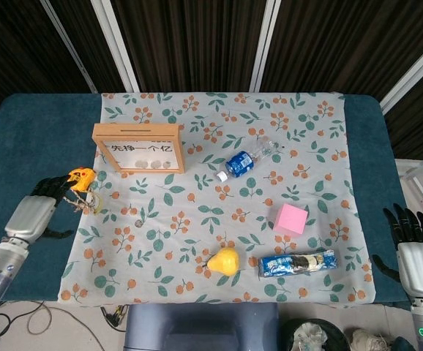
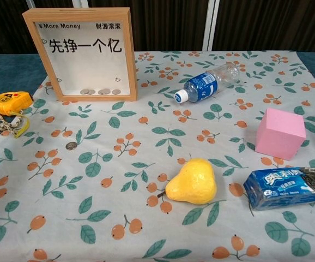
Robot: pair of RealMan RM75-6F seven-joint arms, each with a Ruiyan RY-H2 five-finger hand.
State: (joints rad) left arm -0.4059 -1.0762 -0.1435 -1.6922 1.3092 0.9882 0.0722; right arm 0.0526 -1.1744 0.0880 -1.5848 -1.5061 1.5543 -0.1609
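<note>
Left hand is near the table's left edge, fingers spread, holding nothing. I've got it just short of the yellow tape measure, fingertips reaching its near side; contact I can't confirm from the head view, and the chest view doesn't show the hand at all. Tape measure sits on the blue table top just off the left edge of the floral cloth, its braided cord trailing toward the front edge. From my hand it lies up and to the right, toward the wooden frame. Long axis runs roughly along the reach line. Right hand is parked off the right edge, open and empty, well apart, so left is clearly the nearer one.
</note>
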